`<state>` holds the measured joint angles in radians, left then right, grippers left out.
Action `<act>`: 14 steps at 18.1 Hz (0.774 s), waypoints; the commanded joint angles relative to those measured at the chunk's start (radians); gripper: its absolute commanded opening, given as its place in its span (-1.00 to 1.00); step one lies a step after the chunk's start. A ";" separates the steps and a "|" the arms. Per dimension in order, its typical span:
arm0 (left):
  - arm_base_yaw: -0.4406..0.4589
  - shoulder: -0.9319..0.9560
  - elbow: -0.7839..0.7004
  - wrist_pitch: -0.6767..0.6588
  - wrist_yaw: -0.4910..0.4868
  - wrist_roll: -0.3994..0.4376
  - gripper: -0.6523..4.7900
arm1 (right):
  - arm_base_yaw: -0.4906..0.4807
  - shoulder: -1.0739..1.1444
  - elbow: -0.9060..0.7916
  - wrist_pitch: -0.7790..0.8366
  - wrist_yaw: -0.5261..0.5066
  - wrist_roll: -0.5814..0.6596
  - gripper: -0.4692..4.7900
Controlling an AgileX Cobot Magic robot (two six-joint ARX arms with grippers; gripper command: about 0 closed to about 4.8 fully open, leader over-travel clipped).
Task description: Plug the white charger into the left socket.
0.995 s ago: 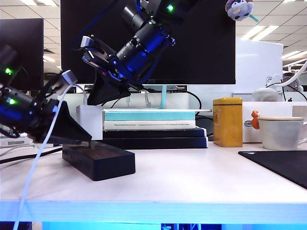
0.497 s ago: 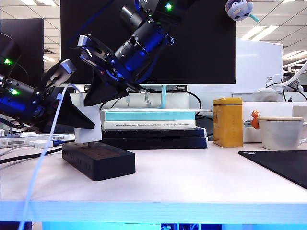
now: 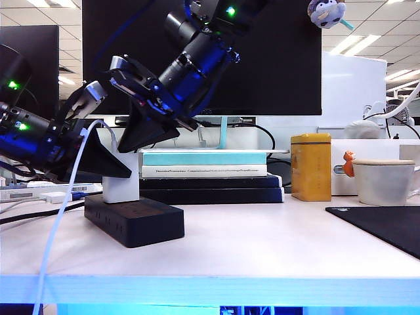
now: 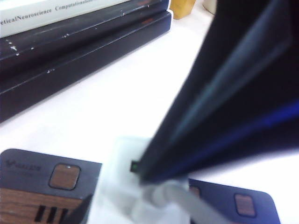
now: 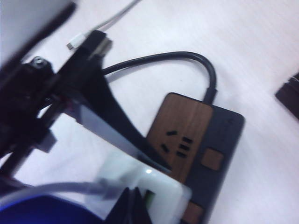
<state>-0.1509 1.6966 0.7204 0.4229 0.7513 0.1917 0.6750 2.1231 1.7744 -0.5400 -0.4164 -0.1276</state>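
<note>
The white charger (image 3: 121, 189) stands upright on the middle of the black power strip (image 3: 152, 224), and its white cable (image 3: 58, 226) hangs off the table's front. The middle socket is hidden under the charger. My left gripper (image 3: 125, 174) comes in from the left and is shut on the charger (image 4: 117, 186), one dark finger (image 4: 219, 107) on either side. My right gripper (image 3: 122, 148) reaches across from above, shut, its tip resting on the charger's top (image 5: 163, 186). One bare outlet (image 5: 177, 142) shows beside the charger, toward the strip's black cord (image 5: 205, 74).
A stack of books (image 3: 203, 174) lies just behind the strip, under a black monitor (image 3: 275, 59). A yellow tin (image 3: 311, 166), a white mug (image 3: 384, 180) and a black mat (image 3: 387, 230) are to the right. A small flat white piece (image 3: 56, 196) lies at far left.
The charger has come down from just above the strip and now sits on it. My right gripper has dropped onto its top, and my left gripper has shifted slightly right with it.
</note>
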 commanded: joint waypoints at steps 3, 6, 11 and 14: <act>-0.027 -0.006 0.005 0.076 -0.059 -0.018 0.02 | -0.008 0.048 -0.037 -0.209 0.103 -0.011 -0.84; -0.026 -0.020 0.005 0.071 -0.059 -0.040 0.69 | -0.009 0.038 -0.037 -0.172 0.103 -0.011 -0.84; -0.024 -0.119 0.005 -0.094 -0.160 0.070 1.00 | -0.009 0.010 -0.037 -0.115 0.106 -0.003 -0.84; -0.024 -0.209 0.005 -0.203 -0.311 0.132 0.99 | -0.010 -0.034 -0.037 -0.066 0.133 -0.003 -0.84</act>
<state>-0.1791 1.5078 0.7219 0.2325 0.5003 0.2985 0.6743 2.0838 1.7531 -0.5293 -0.3668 -0.1284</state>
